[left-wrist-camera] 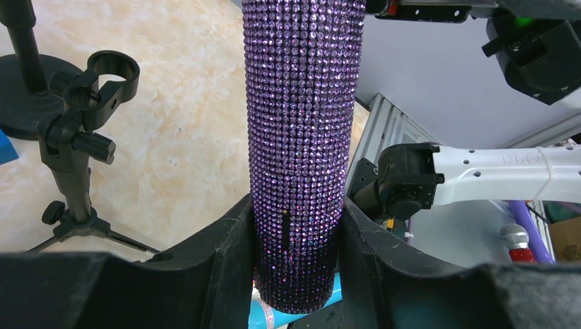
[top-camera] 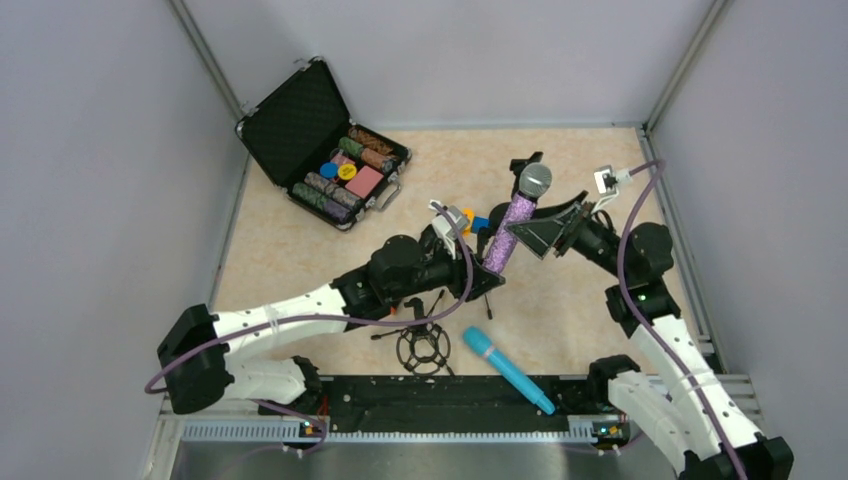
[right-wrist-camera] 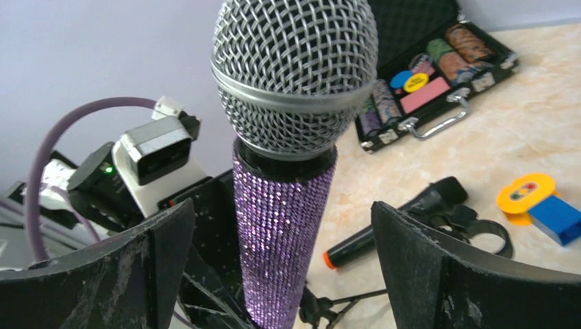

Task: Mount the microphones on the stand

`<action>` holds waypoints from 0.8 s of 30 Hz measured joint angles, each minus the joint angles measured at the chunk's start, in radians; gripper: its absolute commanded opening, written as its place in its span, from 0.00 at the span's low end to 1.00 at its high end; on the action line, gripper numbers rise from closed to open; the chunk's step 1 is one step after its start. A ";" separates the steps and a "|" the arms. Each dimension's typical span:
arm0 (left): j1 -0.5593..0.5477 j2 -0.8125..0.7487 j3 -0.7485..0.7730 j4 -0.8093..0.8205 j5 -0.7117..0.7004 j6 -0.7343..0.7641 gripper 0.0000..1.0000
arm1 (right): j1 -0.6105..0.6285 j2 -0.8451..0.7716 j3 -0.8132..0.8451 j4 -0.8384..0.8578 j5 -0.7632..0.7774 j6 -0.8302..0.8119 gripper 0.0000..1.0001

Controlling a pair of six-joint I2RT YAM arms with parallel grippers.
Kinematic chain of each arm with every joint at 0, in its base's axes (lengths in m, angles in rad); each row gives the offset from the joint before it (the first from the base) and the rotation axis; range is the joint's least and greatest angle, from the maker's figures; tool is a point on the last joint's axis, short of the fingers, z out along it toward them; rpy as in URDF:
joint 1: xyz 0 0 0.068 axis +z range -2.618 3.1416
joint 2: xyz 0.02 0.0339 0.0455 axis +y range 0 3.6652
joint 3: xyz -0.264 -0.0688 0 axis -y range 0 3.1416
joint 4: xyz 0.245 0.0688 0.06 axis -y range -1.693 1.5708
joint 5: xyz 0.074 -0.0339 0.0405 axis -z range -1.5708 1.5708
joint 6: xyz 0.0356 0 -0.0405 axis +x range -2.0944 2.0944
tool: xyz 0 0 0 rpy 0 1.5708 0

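**Top external view.** The left gripper is clamped on the lower end of the glittery purple microphone. The microphone is held off the table just right of the frame's centre. It is tilted, with its silver grille toward the upper right. The right gripper stands beside the microphone's upper body with its jaws spread. The light-blue microphone lies flat at lower centre, near the black base rail and apart from both grippers. An open case of poker chips sits at upper left. A black ring mount lies just left of the light-blue microphone.

**Left wrist view.** Both fingers press against the sequined barrel near its bottom end. A microphone stand with a ring-shaped clip and tripod legs stands at the left of the frame, apart from the held microphone.

**Right wrist view.** The two fingers are set wide, one on each side of the purple barrel, with a clear gap on both sides and touching nothing. The black microphone with an orange end lies on the table at right of centre. A yellow and blue toy lies near the right edge.
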State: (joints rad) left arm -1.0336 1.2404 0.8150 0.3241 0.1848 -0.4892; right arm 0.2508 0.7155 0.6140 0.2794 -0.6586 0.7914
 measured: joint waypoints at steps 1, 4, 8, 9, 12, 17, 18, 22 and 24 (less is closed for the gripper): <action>0.000 -0.002 -0.004 0.001 0.000 -0.001 0.00 | 0.000 0.012 -0.003 0.031 -0.014 0.017 0.93; 0.000 -0.008 -0.016 0.005 0.000 -0.004 0.00 | 0.000 0.056 -0.017 0.124 -0.064 0.073 0.86; 0.000 -0.009 -0.022 0.006 0.002 -0.006 0.00 | 0.000 0.121 -0.019 0.217 -0.108 0.131 0.74; 0.000 -0.009 -0.022 0.006 0.003 -0.006 0.00 | 0.000 0.134 -0.019 0.239 -0.116 0.145 0.68; 0.000 -0.010 -0.023 0.005 0.005 -0.006 0.00 | 0.001 0.156 -0.025 0.287 -0.132 0.175 0.43; 0.000 -0.019 -0.023 0.006 0.004 -0.011 0.01 | 0.001 0.203 -0.026 0.368 -0.157 0.220 0.00; 0.001 -0.019 -0.023 0.005 0.003 -0.011 0.09 | 0.001 0.209 -0.026 0.379 -0.159 0.225 0.00; 0.004 -0.019 -0.023 0.004 -0.004 -0.011 0.68 | 0.001 0.215 -0.026 0.385 -0.160 0.224 0.00; 0.009 -0.018 -0.021 0.008 -0.008 -0.018 0.82 | 0.001 0.208 -0.026 0.354 -0.161 0.201 0.00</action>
State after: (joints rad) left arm -1.0245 1.2221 0.7940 0.3321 0.1772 -0.5068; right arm 0.2516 0.9234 0.5880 0.6331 -0.8200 0.9924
